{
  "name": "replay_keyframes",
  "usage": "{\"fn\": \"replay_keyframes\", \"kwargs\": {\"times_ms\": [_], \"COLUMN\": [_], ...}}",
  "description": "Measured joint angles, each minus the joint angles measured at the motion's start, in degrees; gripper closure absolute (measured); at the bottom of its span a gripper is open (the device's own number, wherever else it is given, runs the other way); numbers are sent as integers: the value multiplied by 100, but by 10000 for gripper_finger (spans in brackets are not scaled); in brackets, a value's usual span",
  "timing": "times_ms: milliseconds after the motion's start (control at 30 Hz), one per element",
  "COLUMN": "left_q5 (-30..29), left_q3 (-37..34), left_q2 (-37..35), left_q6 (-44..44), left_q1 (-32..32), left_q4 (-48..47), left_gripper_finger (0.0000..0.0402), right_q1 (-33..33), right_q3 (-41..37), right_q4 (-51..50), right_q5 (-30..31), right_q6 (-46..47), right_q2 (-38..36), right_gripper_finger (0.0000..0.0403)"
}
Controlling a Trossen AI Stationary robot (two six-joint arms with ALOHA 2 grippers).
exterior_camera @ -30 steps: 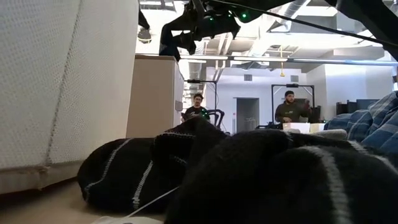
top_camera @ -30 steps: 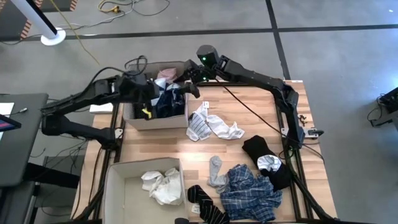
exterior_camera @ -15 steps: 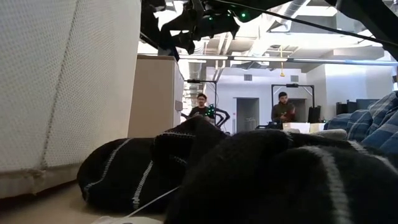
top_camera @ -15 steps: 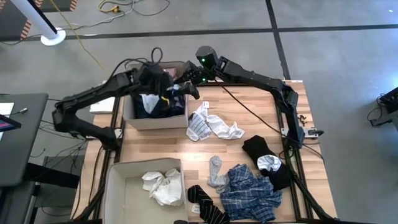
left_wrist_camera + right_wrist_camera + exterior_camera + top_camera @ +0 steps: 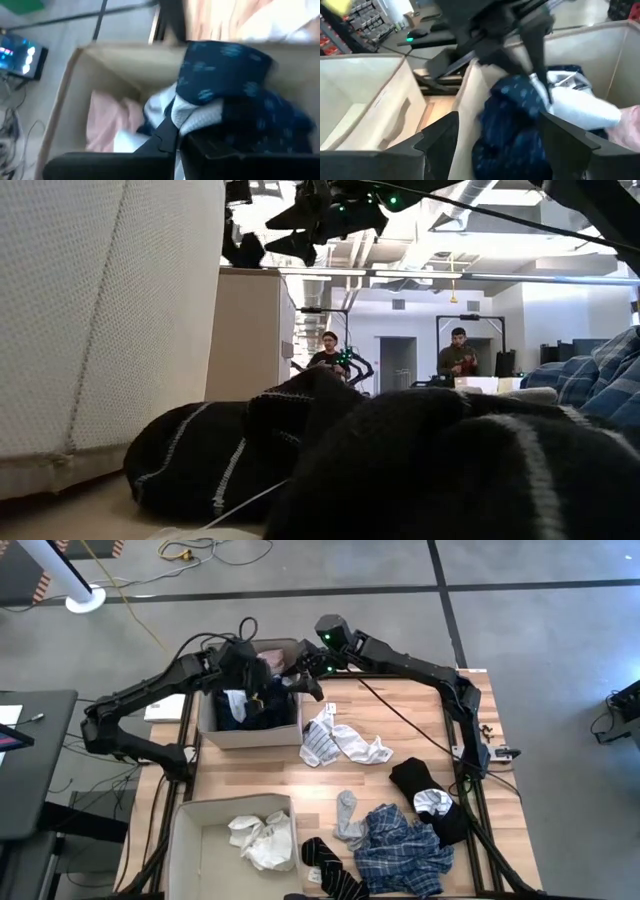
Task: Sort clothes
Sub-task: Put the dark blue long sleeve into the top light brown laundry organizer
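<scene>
Soft, limp navy dotted garment (image 5: 225, 70) in the far box (image 5: 250, 730) at the bench's far left corner, best pinched at a raised fold; left gripper (image 5: 255, 700) closed on a fold of it, right gripper (image 5: 305, 680) wide alongside.

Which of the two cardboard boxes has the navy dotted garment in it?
The far box, the one under both grippers, holds the navy dotted garment along with pink and white pieces. The near box holds only a white garment.

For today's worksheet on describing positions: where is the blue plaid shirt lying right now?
In the high view the blue plaid shirt lies crumpled on the table's near right part, beside the striped dark socks and just below the black garment.
</scene>
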Motion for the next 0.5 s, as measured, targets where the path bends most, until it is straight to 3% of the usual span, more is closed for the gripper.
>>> {"fn": "replay_keyframes", "kwargs": {"times_ms": [367,500], "left_q5": [-82,637], "left_q3": [2,6], "left_q2": [83,356], "left_q6": [13,-113], "left_q1": [708,1032], "left_q4": [-1204,-1391], "left_gripper_finger": [400,401], "right_q1": [-9,101], "right_q3": [0,0], "right_q4": [-1305,-1851], "right_q5": [914,916], "right_q6": [-415,-432], "right_q2": [-327,-406], "right_gripper_finger": [117,117]}}
